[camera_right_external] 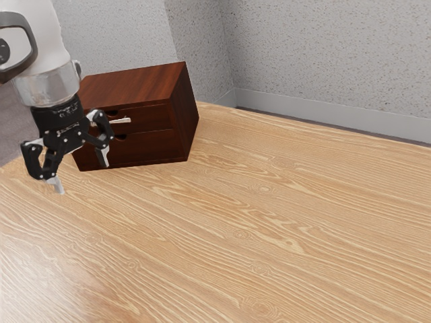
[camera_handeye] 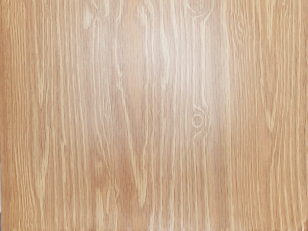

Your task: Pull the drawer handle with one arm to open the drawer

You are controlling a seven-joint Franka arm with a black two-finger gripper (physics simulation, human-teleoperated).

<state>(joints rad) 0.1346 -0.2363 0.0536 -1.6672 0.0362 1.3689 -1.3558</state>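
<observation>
In the exterior view, the white arm [camera_right_external: 40,64] is reaching down from the upper left, and its black claw [camera_right_external: 81,174] is hanging just above the light wooden bench [camera_right_external: 283,222], pointing downward. The claw's two fingers are standing wide apart with nothing between them, one fingertip [camera_right_external: 59,187] hovering close to the bench surface. Directly behind the claw, a small dark wooden cabinet [camera_right_external: 145,84] is sitting on the bench near the corner of the grey speckled wall [camera_right_external: 323,47]. The silver drawer handle [camera_right_external: 121,120] is sticking out of the upper drawer [camera_right_external: 151,118], level with the claw's upper linkage and just beside it on the exterior view's right, higher than the fingertips and not between them. Whether the claw is touching the cabinet cannot be told. The lower drawer [camera_right_external: 151,147] is lying under the upper one, and both fronts are looking flush with the cabinet. In the wrist view, the camera is looking straight down at the bench [camera_handeye: 96,144] under the claw, its grain running lengthwise, with a small round knot [camera_handeye: 197,120] showing in the wood.
</observation>
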